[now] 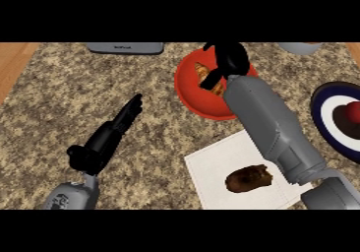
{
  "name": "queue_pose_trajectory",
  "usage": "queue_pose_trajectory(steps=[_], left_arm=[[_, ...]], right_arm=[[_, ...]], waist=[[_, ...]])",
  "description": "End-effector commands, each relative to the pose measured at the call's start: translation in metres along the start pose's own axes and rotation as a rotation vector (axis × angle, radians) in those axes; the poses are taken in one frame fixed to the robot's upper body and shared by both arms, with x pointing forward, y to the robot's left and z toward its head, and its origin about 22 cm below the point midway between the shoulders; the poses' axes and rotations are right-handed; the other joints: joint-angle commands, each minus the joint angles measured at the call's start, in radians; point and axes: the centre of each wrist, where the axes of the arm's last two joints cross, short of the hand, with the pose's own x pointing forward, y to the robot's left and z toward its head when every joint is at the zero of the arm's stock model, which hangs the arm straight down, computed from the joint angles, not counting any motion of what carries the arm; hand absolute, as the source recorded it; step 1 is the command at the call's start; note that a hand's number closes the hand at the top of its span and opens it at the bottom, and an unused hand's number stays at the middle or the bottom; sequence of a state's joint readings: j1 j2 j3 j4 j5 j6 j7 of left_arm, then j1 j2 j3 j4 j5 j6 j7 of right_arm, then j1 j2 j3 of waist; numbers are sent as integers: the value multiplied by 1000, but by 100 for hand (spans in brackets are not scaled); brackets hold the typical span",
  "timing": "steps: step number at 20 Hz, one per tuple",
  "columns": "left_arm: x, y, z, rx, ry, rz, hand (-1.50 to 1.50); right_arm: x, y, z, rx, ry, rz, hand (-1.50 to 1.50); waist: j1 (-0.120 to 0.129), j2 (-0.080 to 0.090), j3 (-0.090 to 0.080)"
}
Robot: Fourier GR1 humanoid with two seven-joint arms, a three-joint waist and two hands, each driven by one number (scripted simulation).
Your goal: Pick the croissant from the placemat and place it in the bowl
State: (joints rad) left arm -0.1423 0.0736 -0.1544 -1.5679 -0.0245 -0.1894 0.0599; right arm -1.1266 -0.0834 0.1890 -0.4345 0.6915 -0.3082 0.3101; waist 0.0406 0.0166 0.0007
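Head view of a speckled brown granite counter (81, 88) edged with pale wood (9, 64). Right hand (228, 59) hangs over the red bowl (194, 101), fingers relaxed and holding nothing; the croissant (206, 74) lies inside the bowl. Left hand (110, 135) rests open on the counter, fingers straight. A brown pastry (250, 178) sits on the white placemat (212, 172). Writing on the grey appliance (125, 47) is unreadable.

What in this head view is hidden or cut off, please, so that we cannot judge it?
- Right hand: its fingers merge over the red bowl, so whether it holds the croissant is unclear.
- Bowl's right side: hidden by the right forearm.
- Grey appliance: cut by the top edge.
- Dark plate: cut by the right edge.
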Motion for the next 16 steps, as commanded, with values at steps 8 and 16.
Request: queue_pose_trajectory(steps=[8, 16], left_arm=[[0, -6, 2, 18, 22, 1, 0], [14, 13, -2, 40, 7, 0, 0]], right_arm=[[-24, -23, -10, -316, 55, -346, -150], [-114, -57, -10, -378, 169, -510, -150]], waist=[[-19, -8, 0], [-37, -14, 0]])
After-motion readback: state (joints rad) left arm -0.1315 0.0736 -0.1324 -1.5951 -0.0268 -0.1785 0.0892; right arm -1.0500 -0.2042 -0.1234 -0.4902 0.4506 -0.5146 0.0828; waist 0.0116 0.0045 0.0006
